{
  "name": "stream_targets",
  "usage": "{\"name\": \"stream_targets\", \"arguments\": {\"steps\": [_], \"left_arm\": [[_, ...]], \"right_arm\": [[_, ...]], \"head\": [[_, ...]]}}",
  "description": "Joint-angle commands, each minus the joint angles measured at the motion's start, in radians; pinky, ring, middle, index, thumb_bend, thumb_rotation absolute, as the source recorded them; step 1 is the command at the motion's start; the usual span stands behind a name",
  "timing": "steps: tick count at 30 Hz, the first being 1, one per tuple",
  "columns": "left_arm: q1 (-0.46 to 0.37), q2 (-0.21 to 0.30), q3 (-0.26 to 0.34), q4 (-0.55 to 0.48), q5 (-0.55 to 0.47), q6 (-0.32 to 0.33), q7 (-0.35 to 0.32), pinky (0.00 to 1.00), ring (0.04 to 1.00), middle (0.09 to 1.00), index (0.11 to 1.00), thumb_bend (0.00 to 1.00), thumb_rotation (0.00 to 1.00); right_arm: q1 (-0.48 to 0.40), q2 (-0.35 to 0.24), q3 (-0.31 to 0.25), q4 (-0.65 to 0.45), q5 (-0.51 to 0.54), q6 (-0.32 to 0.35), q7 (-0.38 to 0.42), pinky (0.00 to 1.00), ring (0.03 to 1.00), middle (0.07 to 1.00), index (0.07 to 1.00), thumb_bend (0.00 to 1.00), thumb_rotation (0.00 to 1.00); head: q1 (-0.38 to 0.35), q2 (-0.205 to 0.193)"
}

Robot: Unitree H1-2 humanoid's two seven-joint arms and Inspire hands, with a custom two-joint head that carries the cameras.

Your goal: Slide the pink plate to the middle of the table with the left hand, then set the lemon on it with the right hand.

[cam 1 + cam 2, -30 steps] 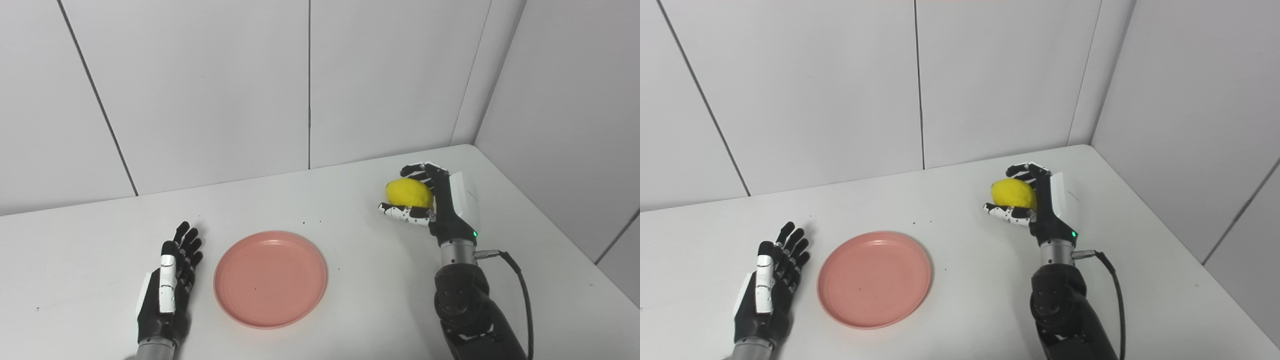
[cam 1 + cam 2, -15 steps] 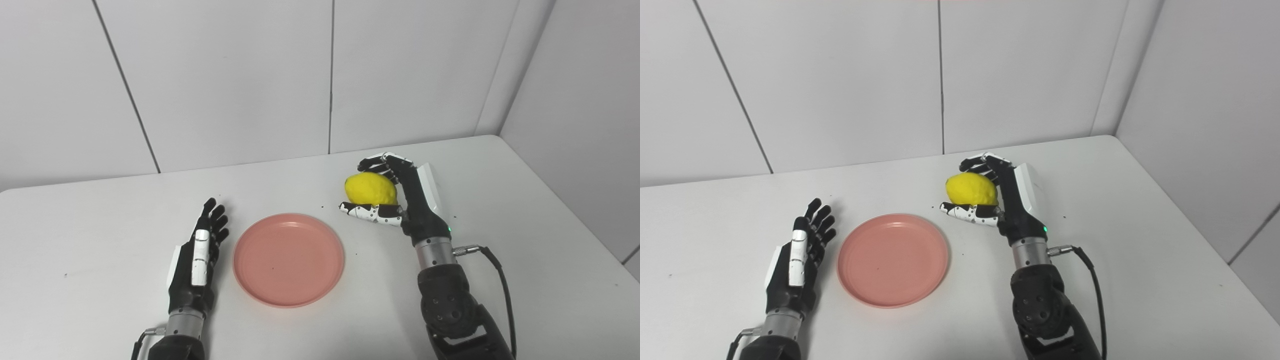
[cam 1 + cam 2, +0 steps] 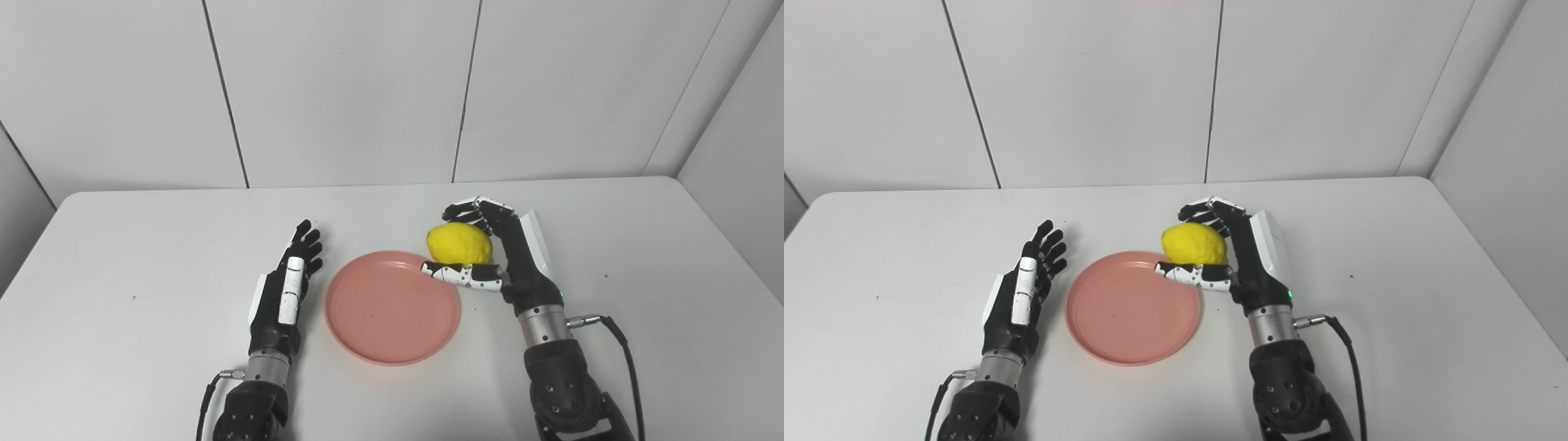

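The pink plate (image 3: 392,306) lies flat near the middle of the white table (image 3: 122,245). My right hand (image 3: 496,257) is shut on the yellow lemon (image 3: 459,243), holding it above the table at the plate's far right rim, with the thumb reaching over the rim. My left hand (image 3: 285,288) rests just left of the plate, open, fingers straight and pointing away from me, apart from the rim by a small gap.
White wall panels (image 3: 343,92) rise behind the table and another wall stands at the right (image 3: 741,141). A black cable (image 3: 625,355) trails from my right wrist. Tiny dark specks dot the tabletop.
The camera view has shifted, so the whole scene sits further right. My right hand has carried the lemon leftward to the plate's rim. The left hand stays open beside the plate.
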Motion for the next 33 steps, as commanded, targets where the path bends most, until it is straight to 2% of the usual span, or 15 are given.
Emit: {"name": "stream_targets", "arguments": {"steps": [1, 8, 13, 18, 25, 28, 33], "left_arm": [[-0.025, -0.020, -0.006, -0.027, 0.014, -0.012, 0.012, 0.92, 0.932, 0.932, 0.918, 0.62, 1.00], [-0.027, -0.027, -0.016, -0.027, 0.022, -0.003, 0.019, 0.91, 0.930, 0.935, 0.925, 0.60, 1.00], [-0.028, -0.032, -0.018, -0.027, 0.031, -0.005, 0.022, 0.90, 0.922, 0.926, 0.922, 0.58, 1.00], [-0.031, -0.034, -0.014, -0.027, 0.035, 0.006, 0.025, 0.90, 0.921, 0.925, 0.919, 0.58, 1.00], [-0.033, -0.030, -0.013, -0.026, 0.036, 0.014, 0.024, 0.89, 0.922, 0.931, 0.923, 0.60, 1.00], [-0.034, -0.032, -0.013, -0.024, 0.035, 0.015, 0.025, 0.89, 0.919, 0.929, 0.921, 0.60, 1.00], [-0.035, -0.031, -0.015, -0.025, 0.040, 0.020, 0.025, 0.89, 0.921, 0.930, 0.921, 0.61, 1.00]], "right_arm": [[-0.036, 0.009, 0.010, -0.009, -0.003, -0.059, 0.009, 0.40, 0.427, 0.487, 0.523, 0.52, 0.00], [-0.045, 0.015, 0.036, 0.026, -0.005, -0.072, 0.025, 0.40, 0.430, 0.493, 0.515, 0.52, 0.00], [-0.062, 0.011, 0.072, 0.078, -0.028, -0.108, 0.030, 0.41, 0.428, 0.482, 0.525, 0.52, 0.00], [-0.075, 0.019, 0.090, 0.122, -0.068, -0.100, 0.027, 0.44, 0.438, 0.486, 0.515, 0.52, 0.00], [-0.096, 0.016, 0.110, 0.178, -0.111, -0.109, 0.025, 0.43, 0.424, 0.484, 0.527, 0.52, 0.00], [-0.099, 0.012, 0.115, 0.193, -0.117, -0.106, 0.033, 0.46, 0.431, 0.482, 0.526, 0.52, 0.00], [-0.107, 0.001, 0.127, 0.235, -0.124, -0.134, 0.026, 0.44, 0.426, 0.491, 0.524, 0.52, 0.00]], "head": [[0.011, -0.001], [0.036, -0.004], [0.036, -0.006], [0.034, -0.005], [0.028, -0.003], [0.028, -0.002], [0.028, -0.001]]}}
